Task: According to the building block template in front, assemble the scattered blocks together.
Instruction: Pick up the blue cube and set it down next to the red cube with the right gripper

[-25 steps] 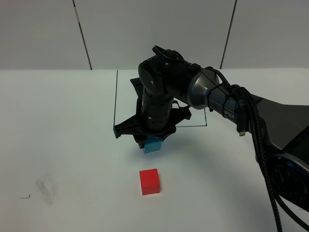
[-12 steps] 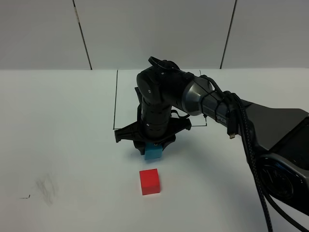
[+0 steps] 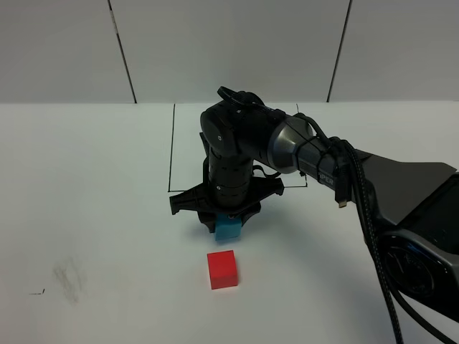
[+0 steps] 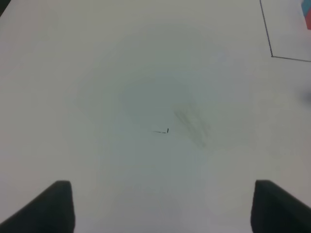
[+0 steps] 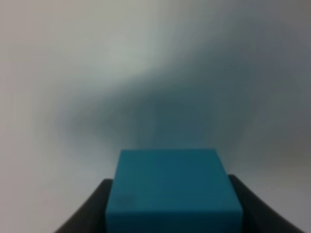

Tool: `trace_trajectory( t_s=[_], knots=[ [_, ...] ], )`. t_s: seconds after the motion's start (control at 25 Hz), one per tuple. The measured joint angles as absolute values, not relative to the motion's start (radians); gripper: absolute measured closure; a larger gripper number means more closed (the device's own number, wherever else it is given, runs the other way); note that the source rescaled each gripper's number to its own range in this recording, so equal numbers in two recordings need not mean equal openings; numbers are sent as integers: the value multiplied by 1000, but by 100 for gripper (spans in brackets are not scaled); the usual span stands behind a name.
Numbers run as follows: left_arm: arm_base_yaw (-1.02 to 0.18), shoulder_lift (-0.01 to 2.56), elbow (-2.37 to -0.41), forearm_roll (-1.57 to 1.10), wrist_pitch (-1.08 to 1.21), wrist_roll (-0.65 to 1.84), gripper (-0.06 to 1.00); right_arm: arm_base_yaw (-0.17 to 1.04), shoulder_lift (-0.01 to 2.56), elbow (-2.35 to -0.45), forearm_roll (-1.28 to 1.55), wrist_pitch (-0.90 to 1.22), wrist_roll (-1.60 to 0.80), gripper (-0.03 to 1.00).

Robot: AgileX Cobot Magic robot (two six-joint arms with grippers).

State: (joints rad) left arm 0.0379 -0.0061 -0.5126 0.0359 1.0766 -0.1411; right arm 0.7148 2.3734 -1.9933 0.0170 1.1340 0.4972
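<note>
The blue block (image 3: 229,231) is the one in play, pinched between the jaws of the right gripper (image 3: 228,215), which reaches in across the middle of the white tabletop (image 3: 107,215). The right wrist view confirms it: a dark jaw sits tight on either side of the cube. The gripper holds it low, very close to the surface, though whether its underside touches the tabletop can't be told from here. The red block (image 3: 222,269) sits alone just in front of the blue one, near it but clearly apart, square on the surface and touched by nothing. The orange block is nowhere to be seen, and the right arm (image 3: 287,143) covers much of the black outline (image 3: 172,143) drawn behind, so the template can't be made out either. The left wrist view catches a sliver of red and blue at its very edge, too little to tell what it belongs to. The left gripper (image 4: 163,206) hangs back with its jaws spread wide and nothing between them, looking down at bare tabletop and a faint grey smudge (image 4: 192,124). On progress, it looks early: no two blocks are joined, one is in hand, and my read is that placing blue beside red comes next, with the orange one left to find and add.
</note>
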Motion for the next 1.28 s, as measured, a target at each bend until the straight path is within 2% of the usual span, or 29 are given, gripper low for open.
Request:
trace_trajectory(
  t_s=[1.28],
  knots=[
    [38,-6,-513,36,1077,-141,-5,771,2390,-1993,-33,1187,499,77]
  ],
)
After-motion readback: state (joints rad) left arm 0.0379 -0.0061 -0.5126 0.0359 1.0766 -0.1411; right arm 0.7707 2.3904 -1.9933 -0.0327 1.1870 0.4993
